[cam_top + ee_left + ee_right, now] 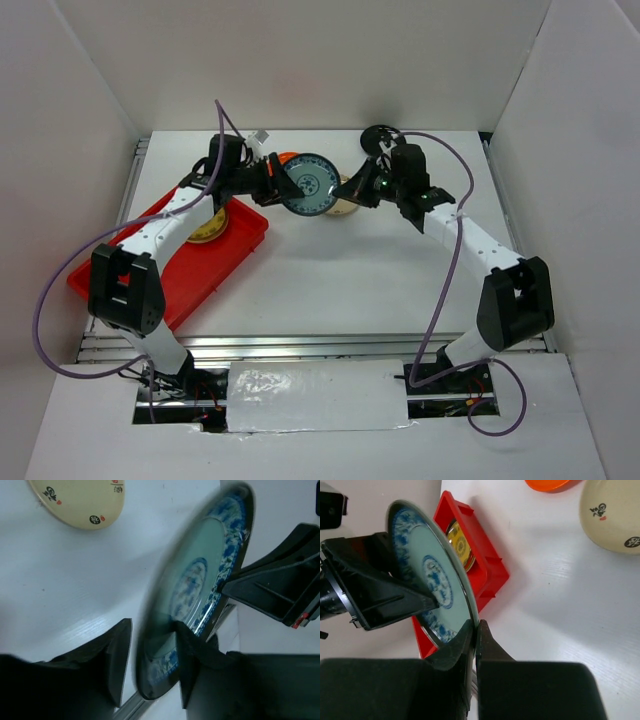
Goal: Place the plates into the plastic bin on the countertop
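I'm holding the blue-white plate in mid-air over the countertop, between the two arms at the far middle. It's tipped up on edge, with its face angled toward the top camera.

The right gripper is pinched tight on the plate's rim, fingers together on the edge. The left gripper is straddling the opposite rim. Its jaws are apart, and on the left wrist view I'm seeing a gap between one finger and the plate's back, so I'm calling that not clamped.

Key relation: the red bin is lying to the left of the plate and nearer the arm bases, on the left arm's side. The left arm is clearly the nearer one. The plate's diameter is running left to right between the two grippers, so the carry to the bin needs a swing left, back toward the bases, and a tilt toward flat.

Room:
- A yellow-centred plate is sitting in the bin's far end.
- The nearer part of the bin is partly hidden under the left arm, so I can't tell how much is free.
- A cream plate and an orange plate are lying on the countertop close by the held plate.
- A black plate is sitting behind the right wrist.
- My worry is the plate catching on the bin's raised rim on the way in.
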Controlling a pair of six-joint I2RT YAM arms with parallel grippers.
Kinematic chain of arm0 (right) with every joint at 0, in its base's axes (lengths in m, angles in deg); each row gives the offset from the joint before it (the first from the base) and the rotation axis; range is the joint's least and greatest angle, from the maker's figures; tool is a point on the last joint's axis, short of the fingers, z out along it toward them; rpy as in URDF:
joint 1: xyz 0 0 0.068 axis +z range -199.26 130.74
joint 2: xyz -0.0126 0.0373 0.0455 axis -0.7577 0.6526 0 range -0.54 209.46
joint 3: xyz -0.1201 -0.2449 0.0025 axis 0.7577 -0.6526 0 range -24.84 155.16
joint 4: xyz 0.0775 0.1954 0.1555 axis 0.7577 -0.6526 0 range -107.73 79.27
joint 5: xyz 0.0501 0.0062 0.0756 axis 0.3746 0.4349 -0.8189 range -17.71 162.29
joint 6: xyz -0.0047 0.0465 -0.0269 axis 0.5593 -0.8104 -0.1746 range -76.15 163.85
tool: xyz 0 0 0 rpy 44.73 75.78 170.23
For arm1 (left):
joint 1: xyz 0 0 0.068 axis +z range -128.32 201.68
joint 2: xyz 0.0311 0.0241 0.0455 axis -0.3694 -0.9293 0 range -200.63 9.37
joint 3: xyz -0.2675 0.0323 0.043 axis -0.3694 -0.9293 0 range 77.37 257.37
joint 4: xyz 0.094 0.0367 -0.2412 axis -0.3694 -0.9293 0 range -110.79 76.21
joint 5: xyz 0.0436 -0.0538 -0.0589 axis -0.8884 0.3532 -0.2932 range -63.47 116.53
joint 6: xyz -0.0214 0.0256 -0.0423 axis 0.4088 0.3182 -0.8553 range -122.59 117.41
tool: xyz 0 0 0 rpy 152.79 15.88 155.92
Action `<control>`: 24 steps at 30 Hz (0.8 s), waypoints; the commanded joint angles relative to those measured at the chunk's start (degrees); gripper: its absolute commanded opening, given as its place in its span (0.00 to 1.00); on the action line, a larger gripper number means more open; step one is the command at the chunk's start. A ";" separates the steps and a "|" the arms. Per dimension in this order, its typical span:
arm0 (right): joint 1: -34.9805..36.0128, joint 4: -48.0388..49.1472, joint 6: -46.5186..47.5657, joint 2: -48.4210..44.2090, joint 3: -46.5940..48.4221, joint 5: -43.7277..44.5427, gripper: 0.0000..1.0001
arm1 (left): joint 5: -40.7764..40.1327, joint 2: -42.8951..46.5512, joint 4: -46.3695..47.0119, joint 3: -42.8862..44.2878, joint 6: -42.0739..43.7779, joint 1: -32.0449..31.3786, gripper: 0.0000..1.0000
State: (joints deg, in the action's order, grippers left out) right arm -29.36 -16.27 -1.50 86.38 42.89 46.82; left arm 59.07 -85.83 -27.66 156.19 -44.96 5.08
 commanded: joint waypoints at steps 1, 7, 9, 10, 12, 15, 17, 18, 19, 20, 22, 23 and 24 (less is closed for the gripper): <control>1.01 4.84 0.08 -1.31 0.65 -2.04 0.00 | -1.41 0.45 -0.18 2.73 0.71 0.25 0.49; 2.42 4.39 -0.62 1.68 1.97 -2.82 0.06 | -17.11 2.82 -8.88 6.07 1.94 0.08 0.00; 1.99 5.28 -1.58 2.47 1.36 -3.18 0.62 | -21.96 4.05 -10.56 5.55 0.89 1.12 0.00; 1.72 5.28 -1.85 2.56 1.18 -2.13 0.74 | -27.38 5.97 -11.17 4.94 -1.29 2.26 0.00; 0.76 5.28 -2.29 2.12 -0.82 -1.16 0.83 | -31.55 8.09 -13.46 1.17 -4.64 8.21 0.00; -0.48 7.65 -2.03 2.03 -3.12 -2.65 0.84 | -32.10 12.66 -11.72 -6.82 -9.56 19.21 0.00; -0.83 7.30 -1.33 2.47 -3.73 -3.44 0.84 | -30.44 14.25 -10.48 -10.60 -10.98 23.35 0.00; -0.74 7.21 -1.15 2.47 -4.00 -3.35 0.85 | -29.99 13.73 -10.74 -11.06 -11.07 26.15 0.00; -1.09 7.38 -1.06 2.64 -4.18 -3.44 0.85 | -29.81 13.20 -11.00 -11.24 -10.98 27.22 0.00; -1.18 7.65 -1.06 2.99 -4.53 -3.79 0.85 | -29.98 12.50 -11.44 -11.15 -11.07 28.19 0.00; -1.70 8.00 -1.06 3.17 -4.71 -4.49 0.85 | -29.72 10.04 -11.18 -10.89 -10.81 29.87 0.00; -1.97 8.09 -0.98 3.52 -4.71 -4.93 0.85 | -29.29 8.90 -11.18 -10.45 -10.80 30.57 0.00; -1.88 8.00 -0.89 3.53 -4.53 -5.11 0.85 | -28.59 6.37 -10.83 -9.93 -9.93 30.66 0.00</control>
State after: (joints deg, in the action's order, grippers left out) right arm -30.85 -11.40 -3.24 89.04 38.23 43.85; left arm 28.53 -76.17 -40.51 144.46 -54.29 35.66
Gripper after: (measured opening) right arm 0.846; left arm 0.202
